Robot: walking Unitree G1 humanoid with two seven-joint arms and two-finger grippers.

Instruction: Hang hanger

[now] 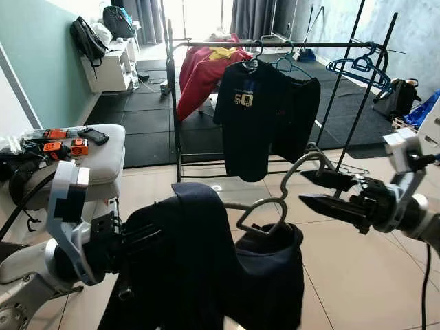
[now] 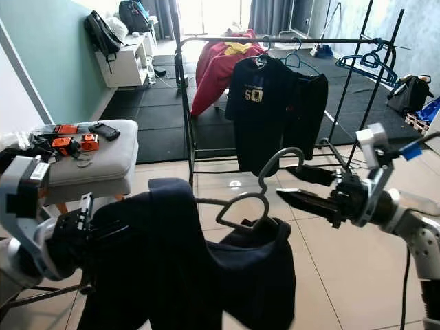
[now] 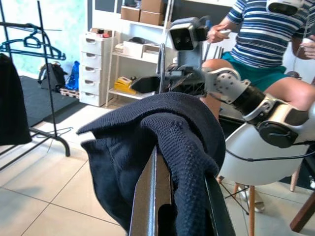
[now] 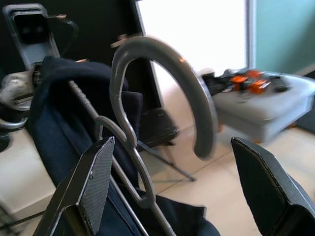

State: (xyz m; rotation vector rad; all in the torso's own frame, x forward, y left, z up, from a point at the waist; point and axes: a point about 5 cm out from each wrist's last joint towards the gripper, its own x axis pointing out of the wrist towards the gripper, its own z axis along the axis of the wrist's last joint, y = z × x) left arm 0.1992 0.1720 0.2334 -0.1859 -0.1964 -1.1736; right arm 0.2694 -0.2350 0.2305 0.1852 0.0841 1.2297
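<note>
A grey wire hanger [image 1: 267, 204] carries a dark navy sweater [image 1: 206, 275] low in front of me. My left gripper [image 1: 146, 238] is shut on the hanger's left shoulder, and the knit is draped over its fingers [image 3: 216, 206]. My right gripper [image 1: 302, 187] is open on the right. Its two black fingers stand on either side of the hanger's hook [image 4: 162, 64] without touching it. Behind stands the black clothes rack [image 1: 289, 45], whose rail holds a black T-shirt [image 1: 247, 117] and empty blue hangers [image 1: 361, 65], with a red garment lying behind it.
A grey ottoman [image 1: 103, 161] with orange tools lies at my left. A white shelf [image 1: 110, 65] with bags stands by the teal wall. A person in a striped shirt [image 3: 266, 29] sits behind a white chair behind my right arm. Tiled floor lies between me and the rack.
</note>
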